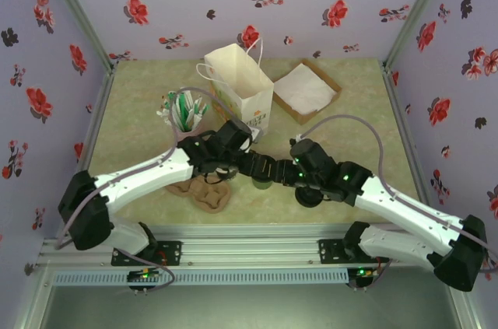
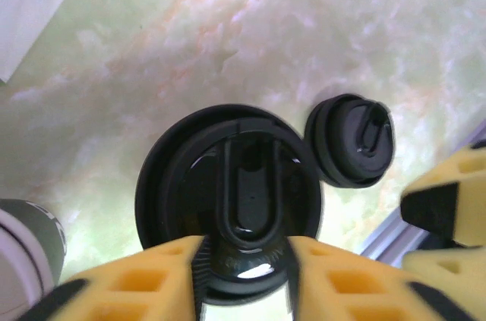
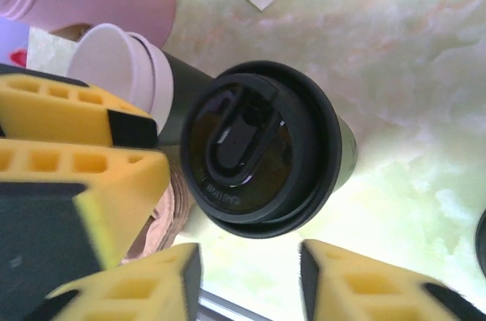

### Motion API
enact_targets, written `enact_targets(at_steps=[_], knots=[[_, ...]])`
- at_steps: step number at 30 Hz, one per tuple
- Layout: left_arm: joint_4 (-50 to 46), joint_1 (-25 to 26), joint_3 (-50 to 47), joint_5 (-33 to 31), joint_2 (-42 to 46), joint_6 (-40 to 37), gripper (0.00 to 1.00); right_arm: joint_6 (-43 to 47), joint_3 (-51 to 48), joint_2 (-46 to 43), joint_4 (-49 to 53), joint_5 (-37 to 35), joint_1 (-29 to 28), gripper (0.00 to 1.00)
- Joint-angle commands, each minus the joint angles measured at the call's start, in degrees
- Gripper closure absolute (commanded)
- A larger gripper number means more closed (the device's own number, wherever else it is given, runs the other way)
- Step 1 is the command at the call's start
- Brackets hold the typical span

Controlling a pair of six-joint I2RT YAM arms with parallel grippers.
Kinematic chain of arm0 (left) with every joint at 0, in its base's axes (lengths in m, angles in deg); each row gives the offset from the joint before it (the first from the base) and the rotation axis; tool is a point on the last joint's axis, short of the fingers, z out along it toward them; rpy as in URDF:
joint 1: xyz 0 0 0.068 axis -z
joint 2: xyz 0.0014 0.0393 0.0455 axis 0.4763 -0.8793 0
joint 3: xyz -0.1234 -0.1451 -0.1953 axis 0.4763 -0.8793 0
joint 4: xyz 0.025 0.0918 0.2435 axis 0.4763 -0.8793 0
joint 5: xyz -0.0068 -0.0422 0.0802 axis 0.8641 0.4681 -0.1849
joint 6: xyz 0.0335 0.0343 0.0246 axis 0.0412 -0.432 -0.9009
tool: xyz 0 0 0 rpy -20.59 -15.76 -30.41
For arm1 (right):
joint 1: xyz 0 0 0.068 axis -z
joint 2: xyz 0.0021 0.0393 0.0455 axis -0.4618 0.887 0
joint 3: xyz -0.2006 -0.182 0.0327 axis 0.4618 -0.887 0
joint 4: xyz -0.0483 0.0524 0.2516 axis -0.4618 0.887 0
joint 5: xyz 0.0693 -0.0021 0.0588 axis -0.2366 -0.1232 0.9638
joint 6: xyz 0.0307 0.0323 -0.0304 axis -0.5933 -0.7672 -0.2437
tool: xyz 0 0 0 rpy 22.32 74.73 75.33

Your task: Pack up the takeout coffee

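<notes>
The takeout coffee stands upright near the table's front middle, its round black lid on top. In the right wrist view the cup's dark wall shows under the lid. My left gripper hovers right over the lid, open partway, with its yellow fingers on either side of the lid's raised sip end. My right gripper is open just short of the cup, with nothing between its fingers. Both grippers, left and right, meet at the cup.
A second black lid lies loose on the table beside the cup. An open white-rimmed cup and the pink stirrer cup stand to the left. Brown pulp carriers lie front left. Behind are a white paper bag and a napkin box.
</notes>
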Motion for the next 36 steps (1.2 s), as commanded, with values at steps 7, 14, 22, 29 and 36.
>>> enact_targets(at_steps=[7, 14, 22, 29, 36], knots=[[-9.1, -0.7, 2.1, -7.0, 14.7, -0.8, 0.21, 7.5, 10.1, 4.0, 12.2, -5.0, -0.3, 0.22], [-15.2, -1.8, -1.2, -12.4, 25.2, -0.6, 0.01, 12.0, 16.7, 12.8, 15.4, -4.4, -0.3, 0.01], [-16.7, -3.3, -6.3, -14.2, 33.6, 0.4, 0.01, 15.5, 23.3, 23.6, 17.8, -5.3, -1.5, 0.01], [-16.5, -3.8, -8.7, -14.3, 35.0, 1.1, 0.01, 17.1, 27.2, 30.1, 20.1, -7.5, -3.0, 0.01], [-15.8, -4.1, -9.9, -14.2, 35.1, 1.2, 0.01, 18.0, 28.4, 33.4, 21.2, -8.4, -3.3, 0.01]])
